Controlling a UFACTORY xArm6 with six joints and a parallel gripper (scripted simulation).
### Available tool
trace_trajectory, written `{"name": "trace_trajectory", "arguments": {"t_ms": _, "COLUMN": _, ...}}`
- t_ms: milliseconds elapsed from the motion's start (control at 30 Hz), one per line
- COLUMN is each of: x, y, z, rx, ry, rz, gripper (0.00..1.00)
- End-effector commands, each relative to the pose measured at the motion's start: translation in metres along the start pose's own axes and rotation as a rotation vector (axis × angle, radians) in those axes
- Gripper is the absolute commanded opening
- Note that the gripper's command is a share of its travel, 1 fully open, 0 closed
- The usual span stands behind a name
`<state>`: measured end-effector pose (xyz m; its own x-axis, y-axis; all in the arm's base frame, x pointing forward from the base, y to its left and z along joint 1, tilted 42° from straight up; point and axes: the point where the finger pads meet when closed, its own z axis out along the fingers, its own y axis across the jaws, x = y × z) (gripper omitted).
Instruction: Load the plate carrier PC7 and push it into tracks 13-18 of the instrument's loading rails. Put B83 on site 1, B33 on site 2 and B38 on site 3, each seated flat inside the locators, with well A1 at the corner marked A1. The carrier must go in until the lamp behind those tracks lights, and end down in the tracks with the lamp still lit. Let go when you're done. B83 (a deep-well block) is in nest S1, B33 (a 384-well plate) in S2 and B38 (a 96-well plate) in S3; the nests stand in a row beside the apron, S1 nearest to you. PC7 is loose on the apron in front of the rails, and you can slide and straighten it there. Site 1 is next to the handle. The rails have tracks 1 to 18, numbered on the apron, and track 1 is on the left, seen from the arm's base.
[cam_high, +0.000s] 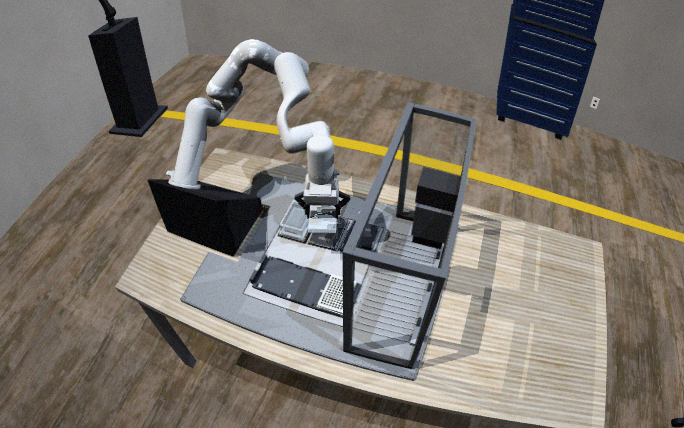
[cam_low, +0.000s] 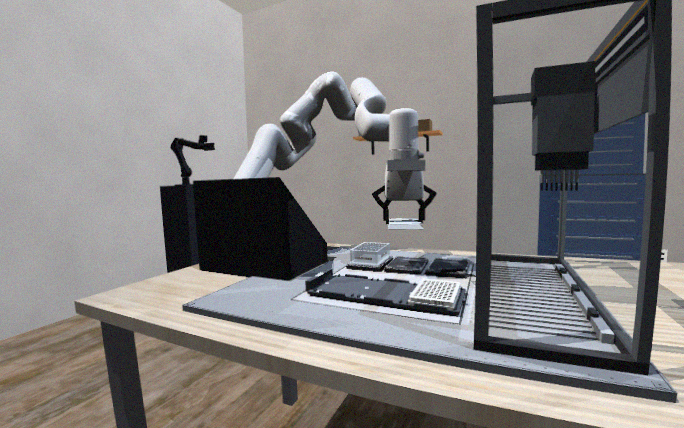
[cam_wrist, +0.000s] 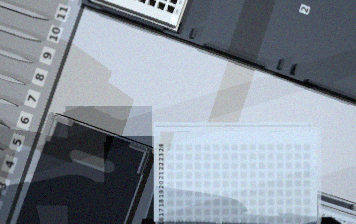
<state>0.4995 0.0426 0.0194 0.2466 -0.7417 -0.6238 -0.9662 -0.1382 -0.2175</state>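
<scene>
My gripper (cam_low: 404, 219) hangs high above the row of nests, shut on the thin 384-well plate B33 (cam_low: 405, 224), which it holds level. The plate also shows in the wrist view (cam_wrist: 237, 172) and in the overhead view (cam_high: 321, 223). The deep-well block B83 (cam_low: 369, 252) sits in the nearest nest. The two nests beyond it (cam_low: 406, 264) (cam_low: 447, 265) are empty. The dark carrier PC7 (cam_low: 385, 292) lies on the apron in front of the rails. The 96-well plate B38 (cam_low: 435, 292) sits on its end site by the rails. The site marked 2 (cam_wrist: 303, 9) is bare.
The grey instrument frame (cam_high: 403, 227) stands over the loading rails (cam_low: 534, 297), with a black pipetting head (cam_low: 562, 116) hanging inside. Track numbers (cam_wrist: 40, 75) run along the apron edge. A black box (cam_low: 252, 227) at the arm's base stands left of the nests.
</scene>
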Motion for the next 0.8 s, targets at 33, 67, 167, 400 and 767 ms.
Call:
{"name": "trace_trajectory", "arguments": {"t_ms": 33, "x": 0.03, "y": 0.006, "z": -0.001, "rx": 0.012, "ry": -0.005, "rz": -0.208, "gripper": 0.0}}
{"name": "trace_trajectory", "arguments": {"t_ms": 67, "x": 0.034, "y": 0.007, "z": -0.001, "rx": 0.012, "ry": -0.005, "rz": -0.241, "gripper": 0.0}}
{"name": "trace_trajectory", "arguments": {"t_ms": 167, "x": 0.049, "y": 0.011, "z": -0.001, "rx": 0.012, "ry": -0.004, "rz": -0.341, "gripper": 0.0}}
{"name": "trace_trajectory", "arguments": {"t_ms": 400, "x": 0.073, "y": 0.018, "z": 0.0, "rx": 0.013, "ry": -0.003, "rz": -0.508, "gripper": 0.0}}
{"name": "trace_trajectory", "arguments": {"t_ms": 767, "x": 0.126, "y": 0.032, "z": 0.0, "rx": 0.013, "ry": 0.0, "rz": -0.875, "gripper": 0.0}}
